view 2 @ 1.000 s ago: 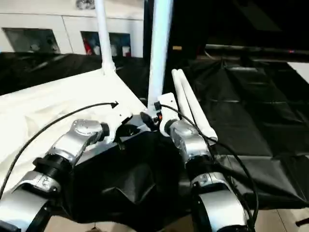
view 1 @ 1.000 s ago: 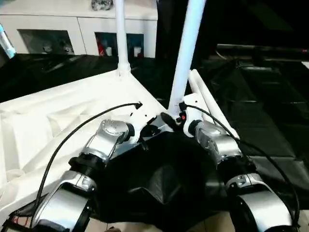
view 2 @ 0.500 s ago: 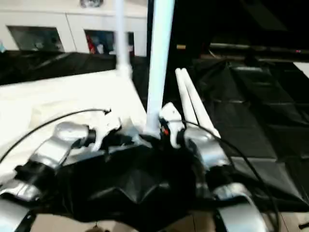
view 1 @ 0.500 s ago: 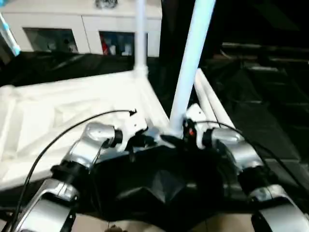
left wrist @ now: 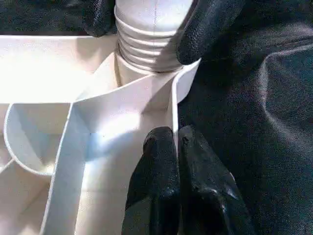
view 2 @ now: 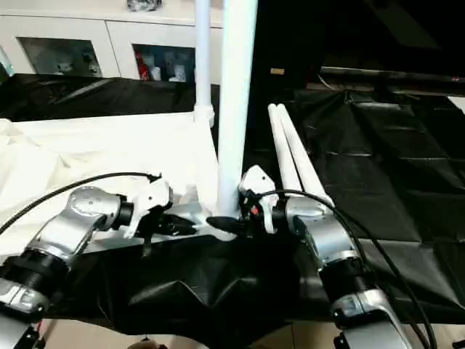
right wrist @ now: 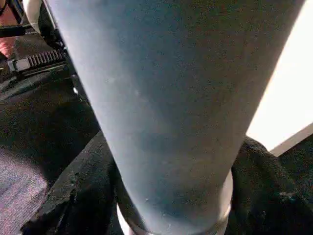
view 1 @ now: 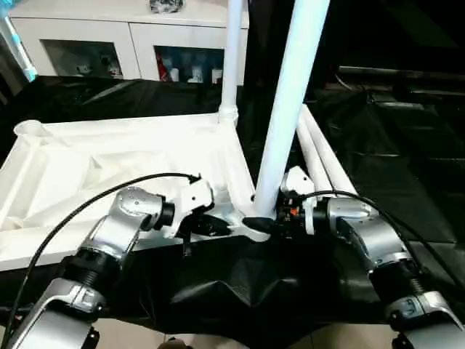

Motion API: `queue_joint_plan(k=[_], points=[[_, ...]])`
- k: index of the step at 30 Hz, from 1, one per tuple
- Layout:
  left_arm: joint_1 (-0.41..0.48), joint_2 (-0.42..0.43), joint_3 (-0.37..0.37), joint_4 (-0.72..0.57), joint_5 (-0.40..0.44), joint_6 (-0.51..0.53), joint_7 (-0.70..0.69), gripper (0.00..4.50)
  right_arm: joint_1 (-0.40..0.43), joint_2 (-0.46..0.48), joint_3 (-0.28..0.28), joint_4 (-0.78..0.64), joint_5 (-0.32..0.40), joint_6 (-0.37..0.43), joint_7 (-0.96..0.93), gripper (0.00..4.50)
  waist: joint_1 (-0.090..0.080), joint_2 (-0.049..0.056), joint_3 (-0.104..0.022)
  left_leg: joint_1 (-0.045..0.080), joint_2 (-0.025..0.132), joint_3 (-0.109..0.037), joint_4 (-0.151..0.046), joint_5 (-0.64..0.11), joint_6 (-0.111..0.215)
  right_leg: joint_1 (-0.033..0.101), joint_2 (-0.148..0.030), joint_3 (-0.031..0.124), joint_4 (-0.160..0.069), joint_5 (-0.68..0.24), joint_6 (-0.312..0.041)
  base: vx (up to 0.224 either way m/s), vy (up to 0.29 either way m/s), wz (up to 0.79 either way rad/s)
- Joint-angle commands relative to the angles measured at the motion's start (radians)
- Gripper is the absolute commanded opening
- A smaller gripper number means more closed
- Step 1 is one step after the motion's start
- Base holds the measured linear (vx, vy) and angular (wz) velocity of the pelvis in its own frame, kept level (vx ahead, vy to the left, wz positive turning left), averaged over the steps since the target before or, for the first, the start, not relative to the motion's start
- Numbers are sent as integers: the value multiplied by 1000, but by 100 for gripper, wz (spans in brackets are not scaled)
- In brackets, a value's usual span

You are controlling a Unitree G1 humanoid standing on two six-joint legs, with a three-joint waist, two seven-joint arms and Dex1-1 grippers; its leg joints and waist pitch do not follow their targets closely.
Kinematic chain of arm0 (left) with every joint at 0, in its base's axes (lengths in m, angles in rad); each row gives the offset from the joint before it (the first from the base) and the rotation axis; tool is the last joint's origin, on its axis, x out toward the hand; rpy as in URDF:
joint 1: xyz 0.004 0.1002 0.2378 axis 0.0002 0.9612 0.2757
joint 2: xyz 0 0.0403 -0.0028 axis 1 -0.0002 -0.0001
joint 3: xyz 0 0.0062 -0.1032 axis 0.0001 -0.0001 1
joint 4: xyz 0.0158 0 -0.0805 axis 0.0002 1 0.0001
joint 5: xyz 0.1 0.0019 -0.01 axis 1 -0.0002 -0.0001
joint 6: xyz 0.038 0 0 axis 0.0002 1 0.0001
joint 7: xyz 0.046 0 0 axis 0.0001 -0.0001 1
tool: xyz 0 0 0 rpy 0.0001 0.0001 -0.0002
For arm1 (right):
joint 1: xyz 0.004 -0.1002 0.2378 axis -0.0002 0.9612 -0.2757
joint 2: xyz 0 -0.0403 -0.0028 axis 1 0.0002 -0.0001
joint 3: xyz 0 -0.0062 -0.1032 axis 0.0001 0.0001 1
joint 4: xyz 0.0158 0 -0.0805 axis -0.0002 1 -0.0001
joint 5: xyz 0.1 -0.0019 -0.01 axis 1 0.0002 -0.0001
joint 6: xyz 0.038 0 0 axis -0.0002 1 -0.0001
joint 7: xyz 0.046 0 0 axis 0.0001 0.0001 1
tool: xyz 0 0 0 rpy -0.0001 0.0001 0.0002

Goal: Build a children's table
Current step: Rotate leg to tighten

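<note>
Now you have the tabletop (view 1: 109,167) lying underside-up on black sheeting (view 1: 407,145), one leg (view 1: 290,109) upright in its near corner socket (left wrist: 146,63). Your left gripper (left wrist: 173,147) pinches the rim beside it; your right gripper (view 1: 280,218) grasps that leg's base.

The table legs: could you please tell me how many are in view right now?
4. One stands in the far corner, one stands in the near corner between the grippers, and two lie side by side on the black sheet beside the tabletop. More may be hidden.
</note>
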Motion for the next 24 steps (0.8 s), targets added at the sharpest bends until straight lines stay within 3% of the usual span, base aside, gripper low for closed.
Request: queue_joint_plan(k=[1,4,9,11,14,17,19,24], points=[[-25,-43,5,15,2,15,89,0,3,43,12,14,-17,20,-81,272,-3,1,-62,10,43,-11,-65,-263,25,51,-75,58,-80,-344,-159,0,0,0],[-42,-64,18,39,16,35,147,0,-4,70,3,42,-39,28,-155,271,-8,2,-58,14,40,-13,-66,-284,8,46,-77,57,-87,-405,-142,0,0,0],[-111,-144,61,110,37,108,331,0,-80,209,-85,217,-40,67,-466,269,-28,2,-55,21,34,-19,-64,-331,-12,40,-80,50,-103,-531,-104,0,0,0],[-131,-163,67,128,49,125,384,0,-101,242,-106,254,-29,70,-522,269,-32,2,-57,20,34,-18,-63,-324,-5,40,-79,52,-105,-516,-100,0,0,0],[-182,-220,92,178,58,161,515,0,-165,312,-132,353,-33,39,-654,269,-35,4,-61,16,36,-16,-64,-294,-5,41,-77,55,-94,-437,-124,0,0,0],[-196,-241,92,191,61,157,538,0,-195,340,-138,400,-49,6,-690,269,-32,4,-64,14,35,-14,-62,-272,3,46,-77,57,-88,-369,-146,0,0,0],[-189,-248,74,185,70,128,515,0,-214,354,-152,422,-42,-13,-661,339,-30,-4,-65,9,35,-11,-62,-250,20,50,-77,57,-83,-331,-155,0,0,0],[-165,-239,57,158,60,110,467,0,-214,337,-133,409,-61,-29,-625,374,-30,-1,-61,11,37,-12,-64,-268,22,49,-79,56,-87,-377,-147,0,0,0]])
